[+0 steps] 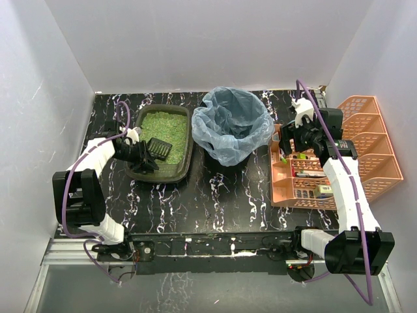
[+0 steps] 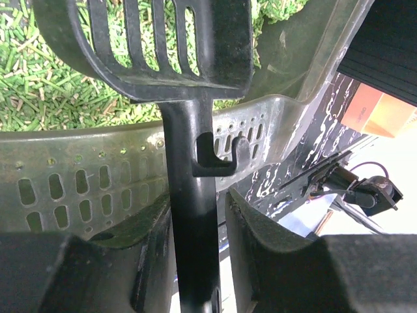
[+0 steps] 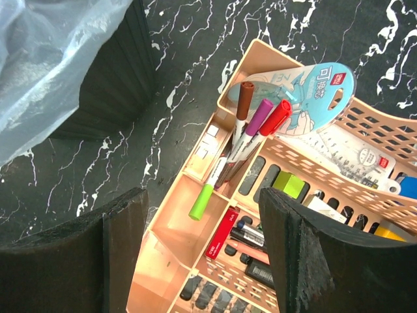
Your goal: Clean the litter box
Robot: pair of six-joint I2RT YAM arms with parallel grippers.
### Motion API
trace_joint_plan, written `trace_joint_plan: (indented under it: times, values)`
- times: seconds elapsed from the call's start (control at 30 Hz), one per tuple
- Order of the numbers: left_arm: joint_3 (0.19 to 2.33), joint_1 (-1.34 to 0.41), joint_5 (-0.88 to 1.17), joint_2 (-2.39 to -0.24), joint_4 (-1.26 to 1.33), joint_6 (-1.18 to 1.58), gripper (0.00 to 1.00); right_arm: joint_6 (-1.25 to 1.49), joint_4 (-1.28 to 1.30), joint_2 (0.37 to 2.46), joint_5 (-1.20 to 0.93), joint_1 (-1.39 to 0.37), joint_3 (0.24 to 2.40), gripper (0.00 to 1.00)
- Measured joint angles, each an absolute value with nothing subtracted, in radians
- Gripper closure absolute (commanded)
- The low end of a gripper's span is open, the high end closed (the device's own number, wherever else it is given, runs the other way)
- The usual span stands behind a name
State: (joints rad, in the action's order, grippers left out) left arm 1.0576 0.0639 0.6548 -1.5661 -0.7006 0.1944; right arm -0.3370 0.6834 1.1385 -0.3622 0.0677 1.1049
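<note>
A black, white-veined table (image 1: 215, 208) is enclosed by plain white walls. Just beyond the near edge, the left gripper (image 1: 135, 155) is seen at the 7 o'clock corner of the litter box (image 1: 187, 147), and its arm is by far the nearer one. Its jaws are closed about the handle of a black slotted scoop (image 1: 159, 149), whose blade is held over the green litter (image 1: 163, 124) toward 2 o'clock. The box's long axis is laid from 6 to 12 o'clock, and the bag-lined bin (image 1: 251, 140) is found just beside it at 3 o'clock, so a loaded scoop would probably have to be carried that way. Farther toward 3 o'clock, the right gripper (image 1: 290, 140) is held wide open and empty above the orange organiser (image 1: 365, 137). Only in the left wrist view is a hook (image 2: 218, 160) on the handle seen at the box's perforated rim. Only in the right wrist view are the pens (image 3: 251, 124) made out.
</note>
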Motion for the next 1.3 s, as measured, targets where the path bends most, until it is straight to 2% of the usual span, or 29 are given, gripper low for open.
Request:
trace_joint_plan:
  times: [0.8,1.0,1.07,1.13,1.17,1.23,1.27,1.3]
  values:
    - [1.066,0.064,0.609,-1.526,-0.756,0.154,0.6,-0.34,0.681,1.139,-0.344,0.068,1.102,0.25]
    - [1.066,0.064,0.58,-1.441,-0.786,0.102,0.54,-0.343,0.677,1.139,-0.299,0.068,1.139,0.19]
    - [1.066,0.064,0.559,-1.401,-0.794,0.08,0.5,-0.344,0.673,1.14,-0.273,0.068,1.152,0.15]
    - [1.074,0.064,0.524,-1.351,-0.803,0.057,0.44,-0.347,0.668,1.144,-0.239,0.068,1.163,0.03]
    - [1.084,0.064,0.502,-1.33,-0.809,0.045,0.4,-0.347,0.667,1.15,-0.22,0.068,1.171,0.02]
    - [1.119,0.064,0.449,-1.291,-0.81,0.024,0.3,-0.35,0.656,1.161,-0.18,0.068,1.181,0.01]
    - [1.138,0.064,0.421,-1.272,-0.806,0.014,0.22,-0.351,0.65,1.167,-0.161,0.068,1.184,0.01]
    - [1.155,0.064,0.389,-1.252,-0.797,0.005,0.09,-0.351,0.645,1.17,-0.147,0.068,1.184,0.01]
